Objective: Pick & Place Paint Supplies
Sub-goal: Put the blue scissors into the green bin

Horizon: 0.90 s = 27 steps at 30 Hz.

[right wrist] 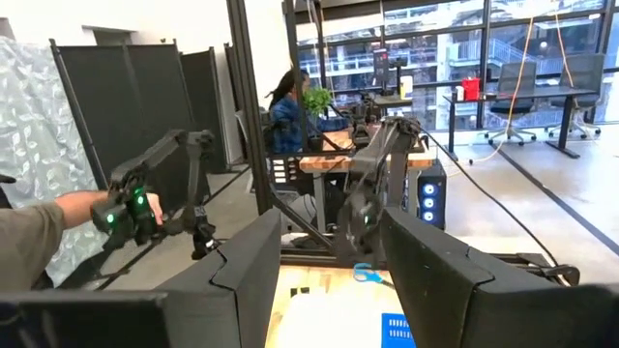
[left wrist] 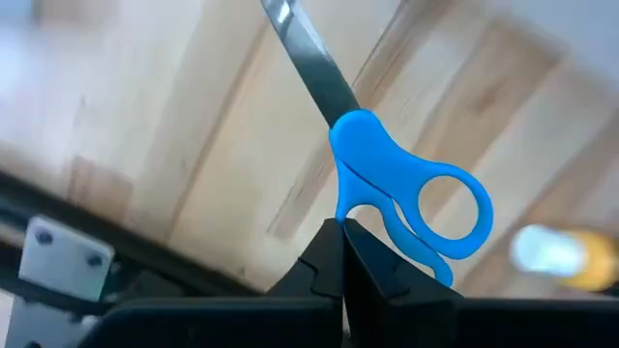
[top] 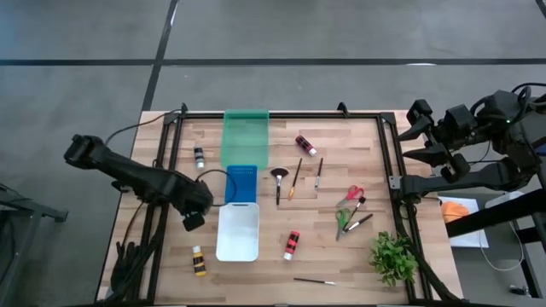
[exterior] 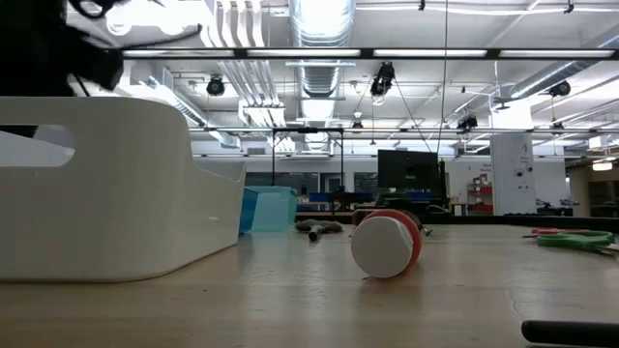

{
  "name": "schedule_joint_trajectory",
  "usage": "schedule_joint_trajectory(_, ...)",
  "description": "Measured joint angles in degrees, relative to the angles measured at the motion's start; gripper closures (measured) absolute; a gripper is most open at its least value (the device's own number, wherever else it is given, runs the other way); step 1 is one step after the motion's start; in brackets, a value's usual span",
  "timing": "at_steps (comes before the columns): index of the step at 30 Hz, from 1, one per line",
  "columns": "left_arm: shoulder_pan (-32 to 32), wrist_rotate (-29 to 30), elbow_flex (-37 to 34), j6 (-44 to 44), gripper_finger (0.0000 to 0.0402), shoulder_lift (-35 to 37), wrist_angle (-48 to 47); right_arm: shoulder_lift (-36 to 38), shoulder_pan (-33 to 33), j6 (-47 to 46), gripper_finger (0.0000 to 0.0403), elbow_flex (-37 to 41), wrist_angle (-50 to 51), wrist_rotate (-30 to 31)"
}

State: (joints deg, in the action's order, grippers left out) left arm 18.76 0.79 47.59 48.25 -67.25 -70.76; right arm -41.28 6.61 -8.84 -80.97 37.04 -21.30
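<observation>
The left claw [left wrist: 343, 253] pinches the blue-handled scissors [left wrist: 387, 184] at centre frame, blades pointing to the top edge, above the wooden tabletop [left wrist: 145, 126].

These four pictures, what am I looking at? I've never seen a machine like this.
Two dark robot arms work at a wooden table. One picture looks straight down, one looks level across the tabletop, and two come from cameras on the wrists. The left gripper is shut on blue-handled scissors, held above the wood near the white tray. The right gripper waits open off the table's right side. On the table lie paint bottles, brushes, more scissors, coloured trays and a small plant.
</observation>
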Motion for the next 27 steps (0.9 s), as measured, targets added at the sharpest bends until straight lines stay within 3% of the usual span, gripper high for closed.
schedule_joint_trajectory(6, -3.17, 10.56, 5.61, -3.13, 0.0401, 4.58, 0.93, 0.00, 0.02, 1.38, 0.0225, 0.00, 0.07, -0.24)
schedule_joint_trajectory(11, -13.46, 13.67, 9.97, -13.46, 0.0401, 1.86, 3.97, 0.00, 0.00, 2.40, 0.0225, 0.34, 0.55, -0.24)
schedule_joint_trajectory(21, -44.50, 12.25, 19.51, -33.91, 0.0401, -9.58, 20.90, -0.04, 0.01, 1.56, 0.0225, 1.38, 1.75, -0.29)
schedule_joint_trajectory(27, -48.37, 3.15, 24.51, -41.08, 0.0401, -13.06, 11.19, 0.00, 0.00, -1.53, 0.0225, 1.38, 2.64, -3.03)
